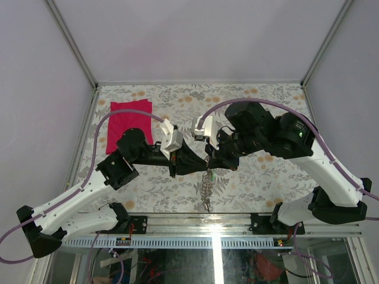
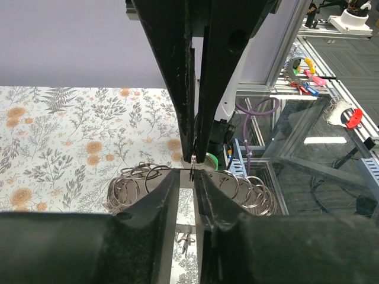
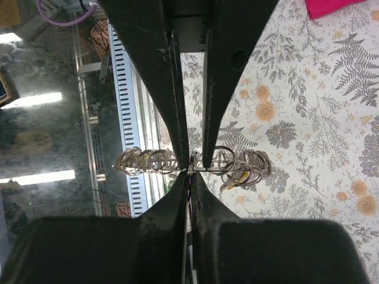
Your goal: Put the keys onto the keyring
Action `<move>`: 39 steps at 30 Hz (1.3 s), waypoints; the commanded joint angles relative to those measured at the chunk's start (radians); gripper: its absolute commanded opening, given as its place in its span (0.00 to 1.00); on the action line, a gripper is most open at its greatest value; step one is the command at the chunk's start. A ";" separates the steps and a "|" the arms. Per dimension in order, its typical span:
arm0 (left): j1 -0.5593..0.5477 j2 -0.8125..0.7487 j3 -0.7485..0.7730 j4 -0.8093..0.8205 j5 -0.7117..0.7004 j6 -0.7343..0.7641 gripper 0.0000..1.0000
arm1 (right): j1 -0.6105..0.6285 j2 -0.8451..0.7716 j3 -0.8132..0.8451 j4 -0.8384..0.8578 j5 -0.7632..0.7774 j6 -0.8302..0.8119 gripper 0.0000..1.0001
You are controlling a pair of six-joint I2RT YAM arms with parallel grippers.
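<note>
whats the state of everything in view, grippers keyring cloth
left gripper, jaws slightly open around the keyring wire, closing
right gripper, jaws shut on the same wire, facing the left gripper
keyring, held by the right gripper only, hanging down, small loops bunched along it
pink cloth, lying flat at the far left of the table, not held

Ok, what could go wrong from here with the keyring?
The keyring is pinched only at its thin wire by the right gripper, so a twist could let it slip and drop. The left gripper meets it tip to tip at the same spot, so the fingers could knock together. The small loops crowding the wire could tangle or snag on a finger.
</note>
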State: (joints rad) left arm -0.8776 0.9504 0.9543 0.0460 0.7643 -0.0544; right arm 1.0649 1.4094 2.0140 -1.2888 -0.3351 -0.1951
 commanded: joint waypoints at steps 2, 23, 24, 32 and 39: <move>-0.010 0.000 0.040 0.015 0.009 0.014 0.07 | 0.004 -0.002 0.003 0.080 -0.036 0.001 0.00; -0.013 -0.151 -0.134 0.342 -0.163 -0.185 0.00 | 0.004 -0.469 -0.538 0.824 0.197 0.347 0.36; -0.014 -0.157 -0.139 0.355 -0.168 -0.191 0.00 | 0.004 -0.502 -0.599 0.878 0.215 0.376 0.35; -0.014 -0.170 -0.151 0.425 -0.192 -0.230 0.00 | 0.005 -0.609 -0.835 1.132 0.232 0.545 0.38; -0.014 -0.189 -0.152 0.429 -0.220 -0.231 0.00 | 0.004 -0.634 -0.924 1.251 0.235 0.685 0.39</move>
State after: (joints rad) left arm -0.8867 0.7887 0.7998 0.3264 0.5865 -0.2741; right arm 1.0653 0.8028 1.1160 -0.2070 -0.1200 0.3771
